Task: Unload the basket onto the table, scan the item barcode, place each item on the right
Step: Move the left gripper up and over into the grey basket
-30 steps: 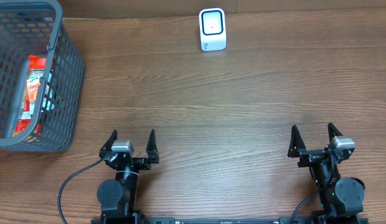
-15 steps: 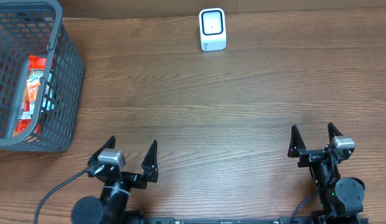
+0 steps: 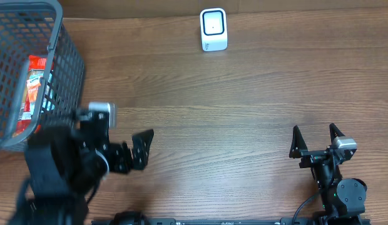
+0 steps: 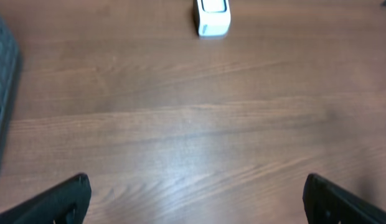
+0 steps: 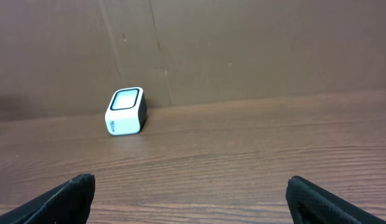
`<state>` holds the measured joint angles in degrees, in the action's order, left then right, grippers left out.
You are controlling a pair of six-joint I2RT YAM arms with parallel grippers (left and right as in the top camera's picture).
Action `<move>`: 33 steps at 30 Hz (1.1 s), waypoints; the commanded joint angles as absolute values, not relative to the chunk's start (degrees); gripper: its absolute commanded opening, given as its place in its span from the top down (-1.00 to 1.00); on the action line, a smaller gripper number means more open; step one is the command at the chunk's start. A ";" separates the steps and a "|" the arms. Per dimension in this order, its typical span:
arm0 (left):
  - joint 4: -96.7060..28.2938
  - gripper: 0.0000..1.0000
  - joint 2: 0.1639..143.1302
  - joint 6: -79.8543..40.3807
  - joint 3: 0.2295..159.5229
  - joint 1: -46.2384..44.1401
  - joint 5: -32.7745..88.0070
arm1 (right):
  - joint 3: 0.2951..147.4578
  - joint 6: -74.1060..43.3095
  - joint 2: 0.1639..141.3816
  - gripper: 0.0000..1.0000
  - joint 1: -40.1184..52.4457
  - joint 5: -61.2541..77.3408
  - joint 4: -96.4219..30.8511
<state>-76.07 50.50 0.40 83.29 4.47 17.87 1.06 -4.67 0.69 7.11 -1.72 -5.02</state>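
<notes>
The item, a red and orange snack packet (image 3: 34, 80), lies inside the grey mesh basket (image 3: 70, 69) at the far left. The white barcode scanner (image 3: 213, 29) stands at the table's back middle, and shows as the scanner (image 4: 212, 15) in the left wrist view and the scanner (image 5: 126, 111) in the right wrist view. My left gripper (image 3: 112, 129) is lifted off the table just right of the basket, open and empty (image 4: 196, 185). My right gripper (image 3: 314, 131) sits low at the front right, open with nothing between its fingers (image 5: 190, 182).
The basket's dark wall (image 4: 1, 81) fills the left edge of the left wrist view. A brown cardboard wall (image 5: 243, 50) rises behind the scanner. Bare wooden tabletop (image 3: 231, 112) lies between the arms and the scanner.
The left arm has risen from its rest pose and swung left and forward toward the basket, blurred with motion. The right arm has not moved. Both grippers stay open.
</notes>
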 commanded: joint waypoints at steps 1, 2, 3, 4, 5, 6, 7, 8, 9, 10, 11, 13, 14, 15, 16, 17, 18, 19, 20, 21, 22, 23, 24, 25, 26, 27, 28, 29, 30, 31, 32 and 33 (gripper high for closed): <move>-79.75 -0.99 58.35 2.66 91.94 4.10 18.90 | 0.45 -4.45 0.16 -1.00 6.90 -1.58 -4.67; -80.34 -1.00 60.05 2.61 93.27 4.10 18.96 | 0.45 -4.45 0.16 -1.00 6.90 -1.58 -4.67; -80.64 -1.00 61.60 2.61 94.19 4.10 18.96 | 0.45 -4.45 0.16 -1.00 6.90 -1.58 -4.67; -80.84 -0.99 62.61 2.57 94.67 4.10 19.03 | 0.45 -4.45 0.16 -1.00 6.90 -1.58 -4.67; -80.73 -1.00 63.77 2.57 94.91 4.10 19.57 | 0.45 -4.45 0.16 -1.00 6.90 -1.58 -4.67; -80.40 -1.00 64.93 2.44 95.00 4.10 19.75 | 0.45 -4.45 0.16 -1.00 6.90 -1.58 -4.67; -79.90 -1.00 65.89 2.39 95.00 4.10 20.08 | 0.45 -4.45 0.16 -1.00 6.90 -1.58 -4.67; -79.35 -1.00 66.63 2.39 95.00 4.10 20.43 | 0.45 -4.45 0.16 -1.00 6.90 -1.58 -4.67; -78.56 -0.99 67.42 2.39 95.00 4.10 20.47 | 0.45 -4.45 0.16 -1.00 6.90 -1.58 -4.67; -77.73 -1.00 68.03 2.39 95.00 4.10 20.38 | 0.45 -4.45 0.16 -1.00 6.90 -1.58 -4.67; -76.77 -0.99 68.84 1.96 95.00 4.14 20.23 | 0.45 -4.45 0.16 -1.00 6.90 -1.58 -4.67; -74.41 -0.99 70.41 -0.58 95.02 4.16 20.21 | 0.45 -4.45 0.16 -1.00 6.90 -1.58 -4.69; -73.43 -1.00 70.98 -1.23 95.09 4.16 20.18 | 0.45 -4.45 0.16 -1.00 6.90 -1.58 -4.67; -72.01 -1.00 71.85 -1.50 95.29 4.19 20.12 | 0.45 -4.45 0.16 -1.00 6.90 -1.58 -4.67; -71.07 -1.00 72.58 -1.63 95.64 4.29 19.86 | 0.45 -4.45 0.16 -1.00 6.90 -1.58 -4.67; -70.04 -0.99 73.49 -2.26 96.31 4.60 18.87 | 0.45 -4.45 0.16 -1.00 6.90 -1.58 -4.67; -69.14 -1.00 74.50 -3.27 97.25 5.04 17.37 | 0.45 -4.45 0.16 -1.00 6.90 -1.58 -4.67; -68.25 -0.99 75.75 -4.23 98.70 5.78 15.42 | 0.45 -4.45 0.16 -1.00 6.90 -1.58 -4.67; -67.59 -1.00 76.88 -4.80 100.22 6.63 13.96 | 0.45 -4.45 0.16 -1.00 6.90 -1.58 -4.67; -67.02 -1.00 78.04 -4.80 101.89 7.62 13.19 | 0.45 -4.45 0.16 -1.00 6.90 -1.58 -4.67; -66.37 -1.00 79.13 -4.78 103.57 8.78 13.08 | 0.45 -4.45 0.16 -1.00 6.90 -1.58 -4.67; -65.06 -1.00 80.58 -4.78 105.89 10.41 13.10 | 0.45 -4.45 0.16 -1.00 6.90 -1.58 -4.67; -63.86 -0.99 81.45 -4.78 107.33 11.46 13.08 | 0.45 -4.45 0.16 -1.00 6.90 -1.58 -4.67; -62.57 -1.00 82.00 -4.80 108.20 12.27 13.08 | 0.45 -4.45 0.16 -1.00 6.90 -1.58 -4.67; -60.99 -1.00 82.32 -4.78 108.79 12.95 13.08 | 0.45 -4.45 0.16 -1.00 6.90 -1.58 -4.67; -59.55 -1.00 82.41 -4.80 108.97 13.43 13.04 | 0.45 -4.45 0.16 -1.00 6.90 -1.58 -4.67; -57.82 -1.00 82.41 -4.82 108.97 13.98 12.86 | 0.45 -4.45 0.16 -1.00 6.90 -1.58 -4.67; -56.25 -0.99 82.39 -4.84 108.97 14.44 12.27 | 0.45 -4.45 0.16 -1.00 6.90 -1.58 -4.67; -55.18 -1.00 82.39 -4.97 108.97 14.83 10.85 | 0.45 -4.45 0.16 -1.00 6.90 -1.58 -4.67; -54.52 -1.00 82.39 -4.93 108.99 15.14 8.75 | 0.45 -4.45 0.16 -1.00 6.90 -1.58 -4.67; -54.24 -1.00 82.39 -4.91 108.99 15.46 6.04 | 0.45 -4.45 0.16 -1.00 6.90 -1.58 -4.67; -54.15 -0.99 82.39 -4.80 108.99 15.81 2.74 | 0.45 -4.45 0.16 -1.00 6.90 -1.58 -4.67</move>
<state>-54.70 82.52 -4.23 107.63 14.74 11.22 1.06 -4.64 0.69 7.11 -1.69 -5.02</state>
